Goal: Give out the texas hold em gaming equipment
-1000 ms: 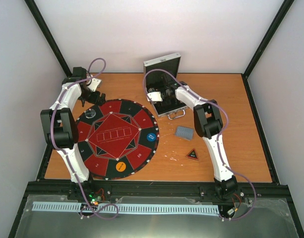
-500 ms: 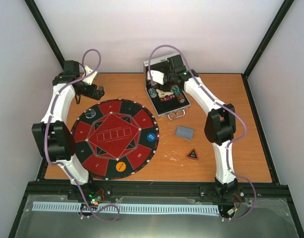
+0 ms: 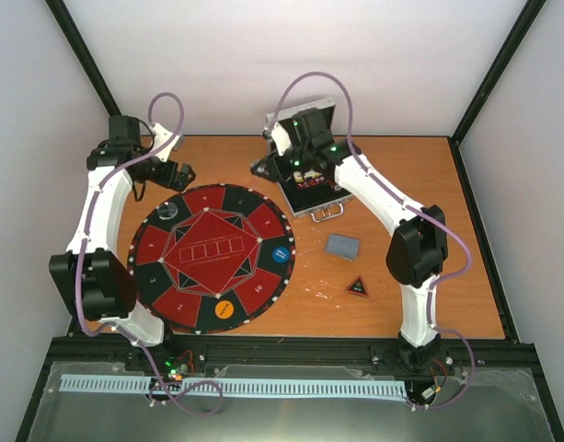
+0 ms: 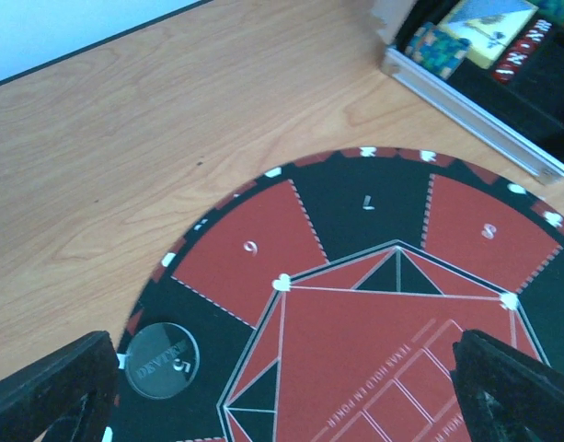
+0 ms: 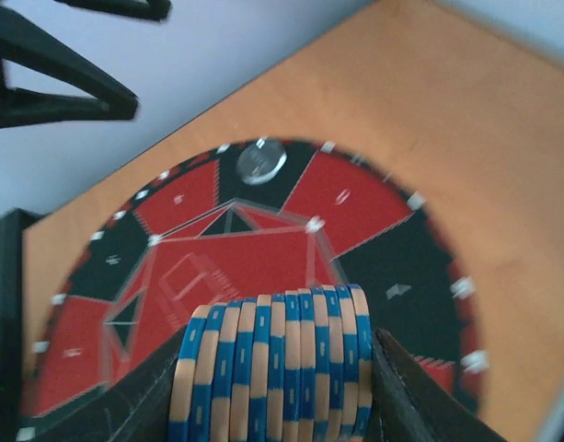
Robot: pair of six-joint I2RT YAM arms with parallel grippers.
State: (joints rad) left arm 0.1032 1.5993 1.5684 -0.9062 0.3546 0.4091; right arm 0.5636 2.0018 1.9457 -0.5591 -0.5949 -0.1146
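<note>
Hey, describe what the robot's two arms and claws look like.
Both the left arm and right arm have slim white links joined by chunky black joints. A lilac cable loops along each. Small green lights glow on the right arm. The left claw and right claw are black, with plain tapered fingers.

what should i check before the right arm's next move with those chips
1. Chip stack secure in right end effector: ok, clamped edge-on between both fingers.
2. Stack above the mat: not ok, top view shows it short of the far rim, beside the case.
3. Left end effector open and empty: ok.
4. Left arm clear of the right's path: cannot tell, both sit near the mat's far edge.
5. Playing cards and triangle marker out of the way: ok, on the table right of the mat.
</note>
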